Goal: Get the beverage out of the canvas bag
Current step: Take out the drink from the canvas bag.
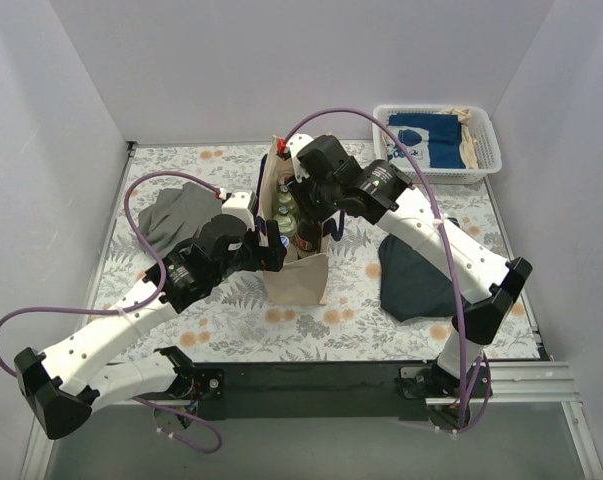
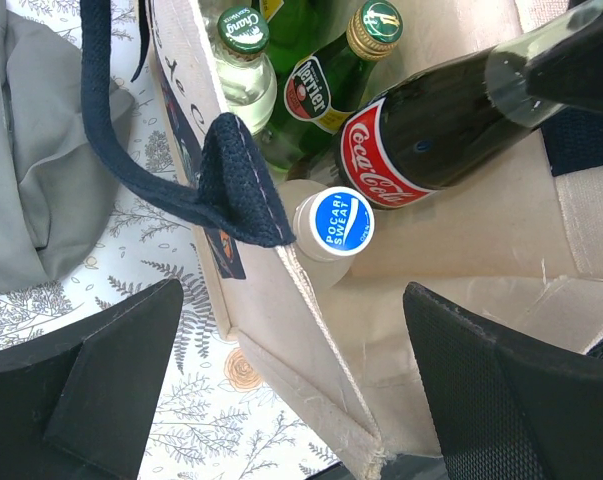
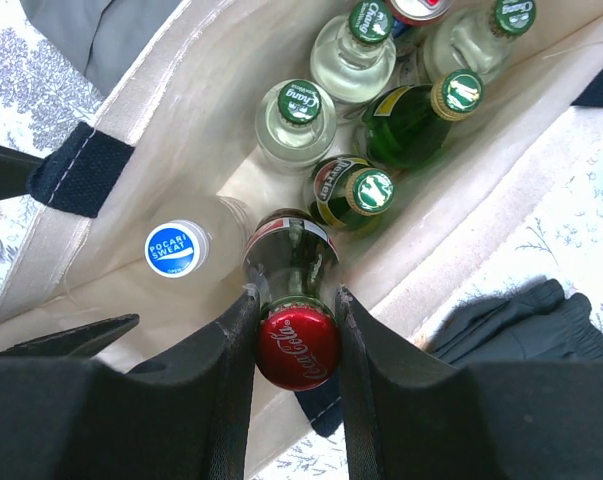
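The canvas bag (image 1: 299, 278) stands upright near the middle of the table (image 1: 231, 322), between the two arms, with its mouth open to the ceiling. It is packed with bottles.

The right tool (image 3: 294, 297) reaches down into the bag from above and pinches the neck of a cola bottle (image 3: 296, 345) just under its red cap, one finger on each side of the glass. The bottle's body is down inside the bag and, seen from the left wrist, it leans over at a slant with its red label facing up (image 2: 386, 165).

Just beside it stands a bottle with a blue cap (image 3: 176, 250). Further along sit green bottles (image 3: 411, 125) and clear bottles (image 3: 296, 125) with green caps, all inside the bag.

The left tool (image 2: 291, 295) is spread wide at the bag's near corner and pinches nothing that I can see. One finger (image 2: 101, 380) hangs outside over the flowered table, the other over the bag's inside, with the canvas wall running between them. I cannot tell whether either finger touches the cloth. A navy handle (image 2: 131, 150) loops across in front of that tool.

On the table, a grey cloth (image 1: 176, 215) lies to the left of the bag and a dark cloth (image 1: 411, 280) to the right. A white basket (image 1: 491, 155) holding blue and cream fabric sits in the far right corner, well apart from the bag.
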Motion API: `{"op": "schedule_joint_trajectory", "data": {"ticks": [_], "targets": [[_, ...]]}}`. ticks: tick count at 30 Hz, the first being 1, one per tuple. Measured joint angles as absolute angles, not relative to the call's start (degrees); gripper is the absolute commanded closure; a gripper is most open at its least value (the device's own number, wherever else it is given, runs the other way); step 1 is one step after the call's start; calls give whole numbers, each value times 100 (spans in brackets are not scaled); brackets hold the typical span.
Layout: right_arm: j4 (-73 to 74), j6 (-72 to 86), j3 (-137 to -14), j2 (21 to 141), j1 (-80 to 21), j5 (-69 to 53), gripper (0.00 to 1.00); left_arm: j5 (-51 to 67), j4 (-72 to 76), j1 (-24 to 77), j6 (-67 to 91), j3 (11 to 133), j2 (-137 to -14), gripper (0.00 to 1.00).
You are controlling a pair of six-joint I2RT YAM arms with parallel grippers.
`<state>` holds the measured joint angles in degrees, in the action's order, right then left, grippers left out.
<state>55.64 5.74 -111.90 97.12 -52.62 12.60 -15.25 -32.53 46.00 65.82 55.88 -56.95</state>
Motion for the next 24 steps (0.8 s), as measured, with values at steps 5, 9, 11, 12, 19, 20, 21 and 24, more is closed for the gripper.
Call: {"op": "schedule_joint_trajectory", "data": {"ticks": [5,9,11,12,19,20,21,24], "targets": [[5640,572,-11303,9710,-5262,1347,99,-1522,-3249,4600,6580,5601,-5708,9],[5697,572,-11345,9706,-5262,1422,99,-1522,-3238,4600,6578,5612,-5745,9],[5697,572,-11358,9703,-5262,1474,99,-1522,-3229,4600,6578,5612,-5752,9],[5697,574,-11367,9701,-5262,1498,99,-1522,-3227,4600,6576,5612,-5752,9],[5680,576,-11389,9688,-5264,1599,99,-1522,-3208,4600,6560,5612,-5754,9],[5660,576,-11378,9677,-5264,1603,99,-1522,-3208,4600,6560,5612,-5754,9],[5631,576,-11367,9662,-5264,1612,99,-1522,-3208,4600,6560,5612,-5754,9],[5450,576,-11231,9533,-5262,1636,99,-1525,-3208,4598,6558,5612,-5754,9]]}}
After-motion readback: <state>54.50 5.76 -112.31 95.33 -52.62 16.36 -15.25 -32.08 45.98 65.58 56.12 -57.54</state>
